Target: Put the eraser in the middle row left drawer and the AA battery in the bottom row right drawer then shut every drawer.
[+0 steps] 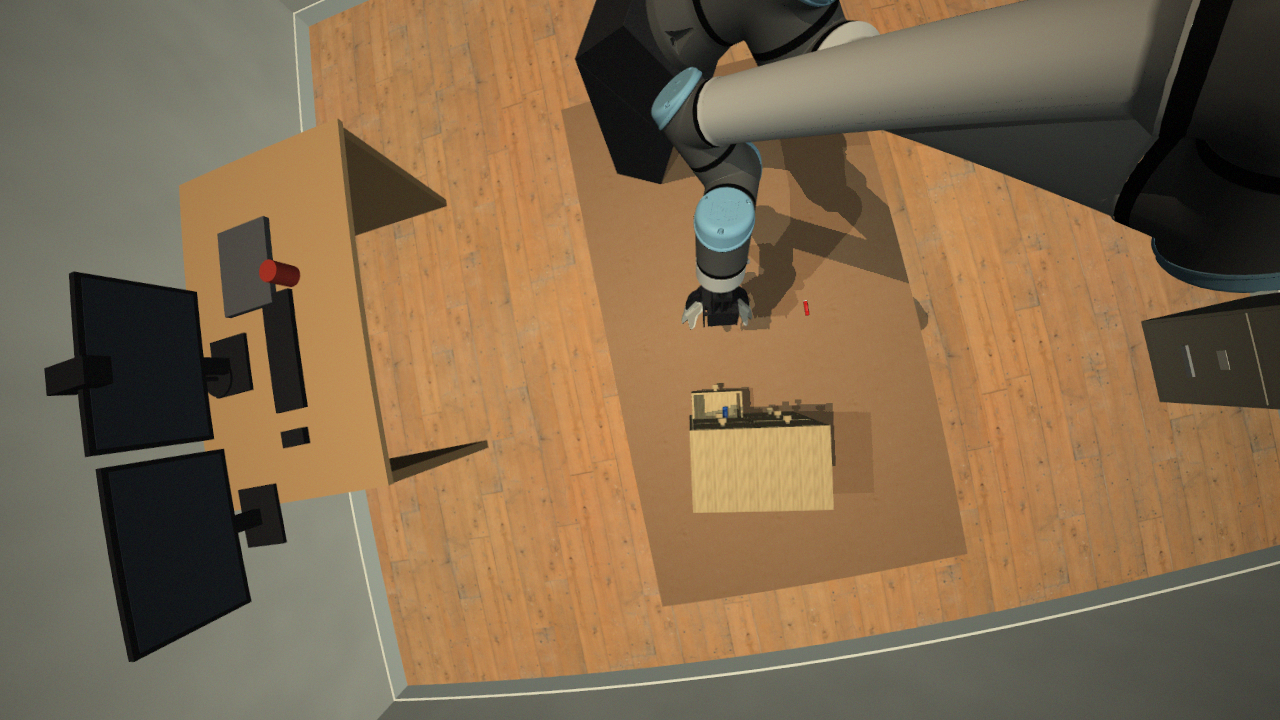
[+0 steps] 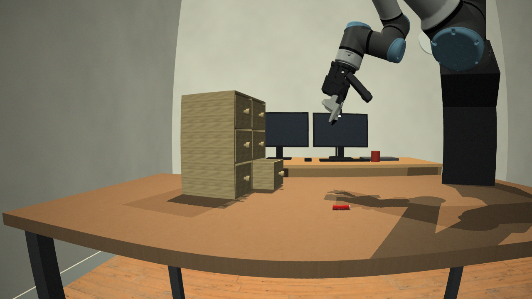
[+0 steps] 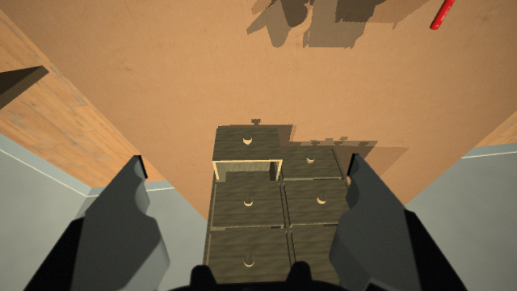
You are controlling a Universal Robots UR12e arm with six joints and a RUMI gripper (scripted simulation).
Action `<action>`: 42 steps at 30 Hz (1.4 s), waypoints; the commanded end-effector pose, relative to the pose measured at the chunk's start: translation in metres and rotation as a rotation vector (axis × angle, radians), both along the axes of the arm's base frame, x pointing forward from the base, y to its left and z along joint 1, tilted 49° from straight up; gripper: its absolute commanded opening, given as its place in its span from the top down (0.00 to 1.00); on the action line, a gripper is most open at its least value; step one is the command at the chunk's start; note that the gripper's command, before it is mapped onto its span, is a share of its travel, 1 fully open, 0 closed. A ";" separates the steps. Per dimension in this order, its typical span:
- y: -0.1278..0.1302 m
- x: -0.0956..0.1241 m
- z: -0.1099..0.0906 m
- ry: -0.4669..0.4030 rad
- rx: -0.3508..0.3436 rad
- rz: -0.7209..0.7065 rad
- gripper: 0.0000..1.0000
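The wooden chest (image 1: pixel 760 470) (image 2: pixel 208 145) stands upright. Its bottom right drawer (image 2: pixel 263 175) (image 3: pixel 230 145) is pulled out, with a small blue thing (image 1: pixel 725 411) inside, too small to tell if it is the AA battery. The middle row's left drawer (image 2: pixel 240 153) (image 3: pixel 303 208) looks shut, like the other drawers. No eraser shows; the shut drawers' insides are hidden. My gripper (image 1: pixel 717 320) (image 2: pixel 332 121) (image 3: pixel 250 155) is open and empty, tilted, high above the table in front of the chest. A red cylinder (image 1: pixel 806 308) (image 2: pixel 341 207) (image 3: pixel 442 15) with a silvery end lies on the table.
The table (image 1: pixel 760 564) (image 2: pixel 260 230) bears the chest and red cylinder. Beyond it stands a desk (image 1: pixel 331 358) with two monitors (image 2: pixel 286 130) (image 2: pixel 340 130) and a red cup (image 1: pixel 279 273) (image 2: pixel 375 156). A dark cabinet (image 1: pixel 1199 358) stands on the floor beyond the table's other side.
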State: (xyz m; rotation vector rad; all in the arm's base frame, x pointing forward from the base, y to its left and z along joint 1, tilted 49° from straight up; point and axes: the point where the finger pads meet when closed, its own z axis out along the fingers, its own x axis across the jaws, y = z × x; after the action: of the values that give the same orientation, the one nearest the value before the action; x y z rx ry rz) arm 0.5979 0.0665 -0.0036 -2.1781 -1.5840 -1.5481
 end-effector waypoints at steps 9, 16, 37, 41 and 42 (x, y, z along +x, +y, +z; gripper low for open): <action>0.005 0.014 -0.005 -0.113 -0.003 -0.127 0.00; 0.008 0.025 -0.010 -0.181 -0.007 -0.202 0.00; 0.021 0.057 -0.023 -0.422 -0.003 -0.445 0.00; 0.024 0.063 -0.025 -0.471 -0.002 -0.494 0.00; 0.024 0.064 -0.025 -0.482 -0.001 -0.505 0.00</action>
State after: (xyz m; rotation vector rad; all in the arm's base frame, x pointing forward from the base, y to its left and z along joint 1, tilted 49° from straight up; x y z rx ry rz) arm 0.6533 0.0890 -0.0245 -2.4238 -1.2301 -2.2499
